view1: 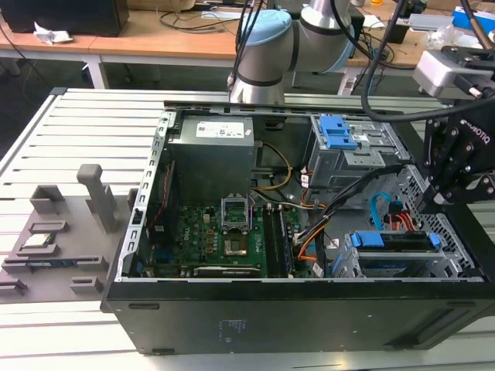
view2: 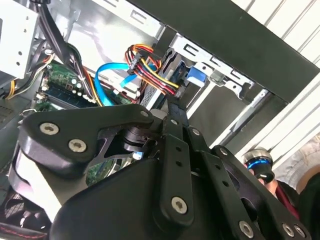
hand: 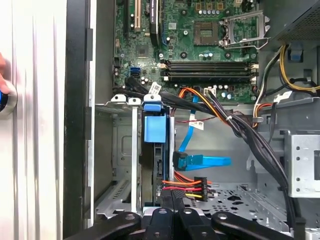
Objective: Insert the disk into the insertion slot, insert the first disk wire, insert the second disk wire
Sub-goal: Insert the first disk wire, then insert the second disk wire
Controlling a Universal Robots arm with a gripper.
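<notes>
The disk in its blue caddy sits inside the insertion slot, the silver perforated cage at the case's front corner. My gripper reaches down behind the disk, fingers together. In both wrist views its tips meet the end of the first disk wire, the red-orange-yellow bundle, right at the disk's rear edge. The second disk wire, light blue, loops beside it with its plug apart from the disk.
A taller grey cage with a blue latch stands behind the slot. Thick black cables cross above the wires. The motherboard and power supply fill the case's other side. A hand rests outside the case wall.
</notes>
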